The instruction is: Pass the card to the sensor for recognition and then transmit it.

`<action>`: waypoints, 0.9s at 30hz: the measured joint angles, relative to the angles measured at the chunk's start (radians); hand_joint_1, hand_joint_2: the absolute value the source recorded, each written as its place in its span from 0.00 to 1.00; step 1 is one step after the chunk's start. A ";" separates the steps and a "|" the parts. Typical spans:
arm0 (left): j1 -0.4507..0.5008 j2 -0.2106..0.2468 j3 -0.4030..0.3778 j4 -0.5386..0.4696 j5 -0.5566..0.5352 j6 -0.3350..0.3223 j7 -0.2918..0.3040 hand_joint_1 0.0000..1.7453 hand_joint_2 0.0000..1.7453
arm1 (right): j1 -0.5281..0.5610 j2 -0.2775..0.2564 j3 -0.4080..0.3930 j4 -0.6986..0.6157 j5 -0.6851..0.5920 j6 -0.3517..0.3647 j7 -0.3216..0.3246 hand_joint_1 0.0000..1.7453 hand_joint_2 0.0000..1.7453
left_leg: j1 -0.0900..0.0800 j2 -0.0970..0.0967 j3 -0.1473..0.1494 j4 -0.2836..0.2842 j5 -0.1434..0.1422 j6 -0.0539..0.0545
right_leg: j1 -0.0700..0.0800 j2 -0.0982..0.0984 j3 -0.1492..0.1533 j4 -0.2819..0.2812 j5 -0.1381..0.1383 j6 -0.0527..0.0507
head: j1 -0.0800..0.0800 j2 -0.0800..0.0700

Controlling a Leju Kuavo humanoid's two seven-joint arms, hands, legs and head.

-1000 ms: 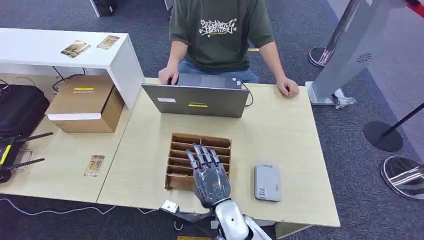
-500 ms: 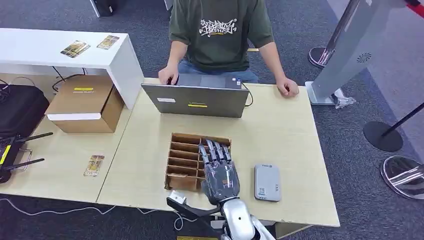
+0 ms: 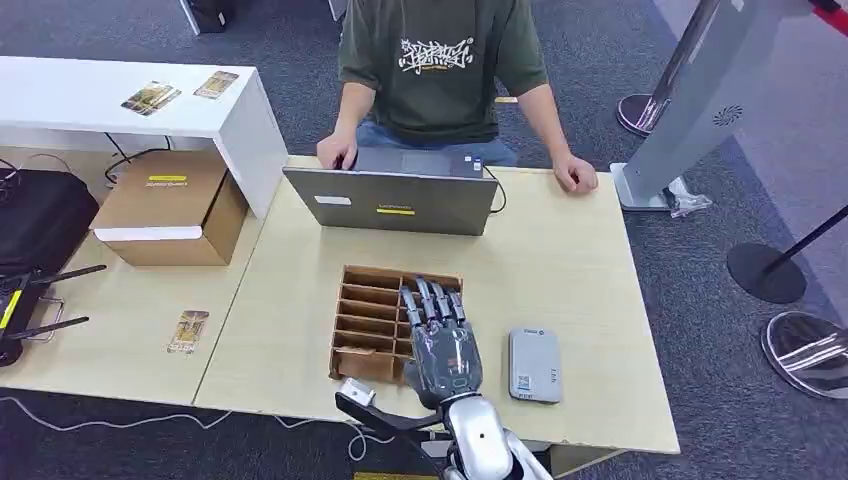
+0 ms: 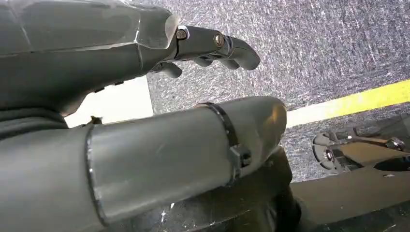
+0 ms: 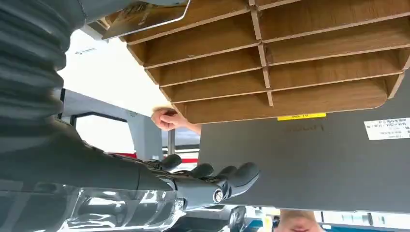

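Observation:
My right hand hovers, fingers stretched out, over the right half of the brown slotted wooden box. In the right wrist view a card with a pale rounded edge shows beside my thumb, not held by the right hand, with the box's slots behind it. The grey card sensor lies flat on the table just right of that hand. My left hand hangs over grey carpet and holds nothing, its fingers loosely bent and apart from the thumb.
A person sits at the far side behind an open laptop, one hand on the table. A cardboard box and a loose card lie on the left table. Two more cards rest on a white shelf.
My right hand has slid to the right across the wooden box, toward the sensor. In the last half second it barely moved.

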 joint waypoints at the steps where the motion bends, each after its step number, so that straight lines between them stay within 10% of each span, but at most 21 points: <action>1: 0.000 0.000 0.000 0.000 0.001 0.000 0.000 0.00 0.00 | 0.000 0.000 0.000 0.000 0.000 0.003 0.000 0.00 1.00 | 0.000 0.000 0.000 0.000 0.000 0.000 | 0.000 0.000 0.000 0.000 0.000 0.000 | 0.000 0.000; 27: 0.006 0.000 0.003 0.000 0.026 0.014 0.000 0.00 0.00 | -0.001 -0.004 0.008 0.028 -0.003 0.055 0.069 0.00 1.00 | 0.000 0.000 0.000 0.000 0.000 0.000 | 0.000 0.000 0.000 0.000 0.000 0.000 | 0.000 0.000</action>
